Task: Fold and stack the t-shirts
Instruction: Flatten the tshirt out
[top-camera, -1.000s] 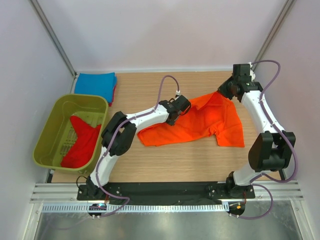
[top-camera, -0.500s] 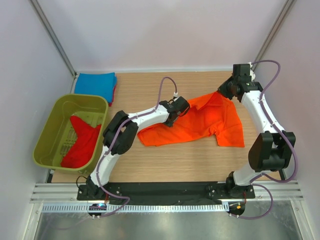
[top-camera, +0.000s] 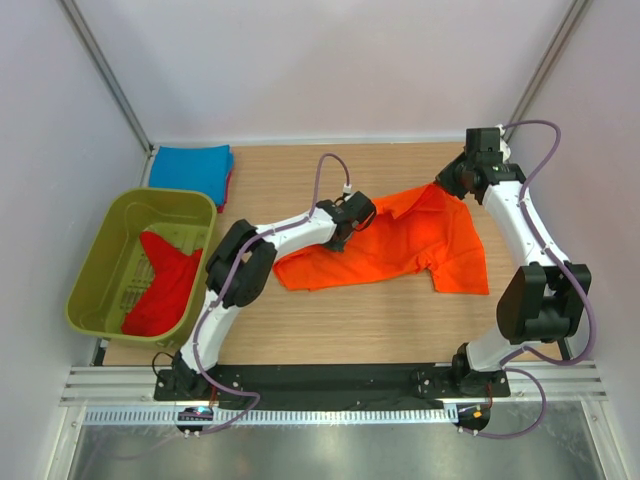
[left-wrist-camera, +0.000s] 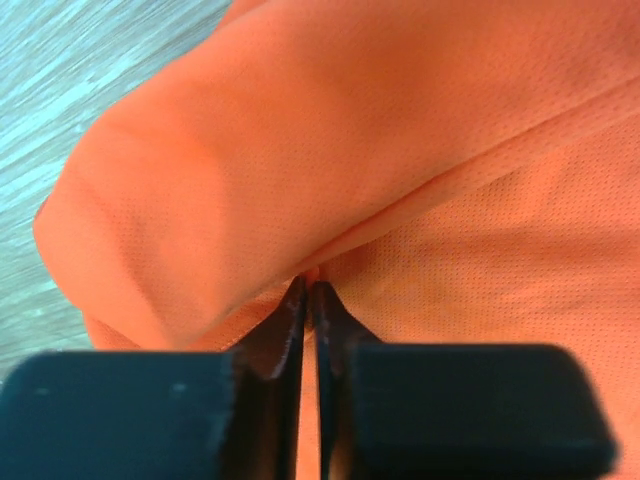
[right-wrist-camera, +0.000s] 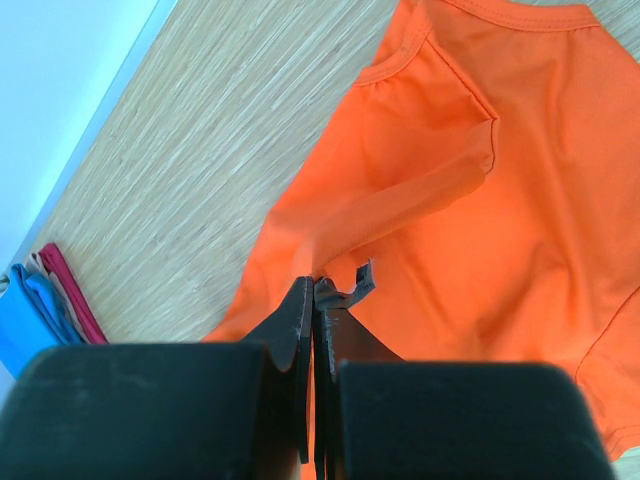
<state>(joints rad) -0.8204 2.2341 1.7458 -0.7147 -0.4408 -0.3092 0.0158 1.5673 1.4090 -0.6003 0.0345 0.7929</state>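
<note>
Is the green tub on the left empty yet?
No, a red t-shirt lies crumpled inside the olive-green tub in the top view.

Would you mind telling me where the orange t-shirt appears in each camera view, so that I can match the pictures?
Top external: the orange t-shirt lies right of centre on the table.
Left wrist: it fills most of the frame, very close up.
Right wrist: it takes up the right half of the picture.
Shared landmark: the wooden tabletop, seen left of the shirt in both wrist views.
</note>
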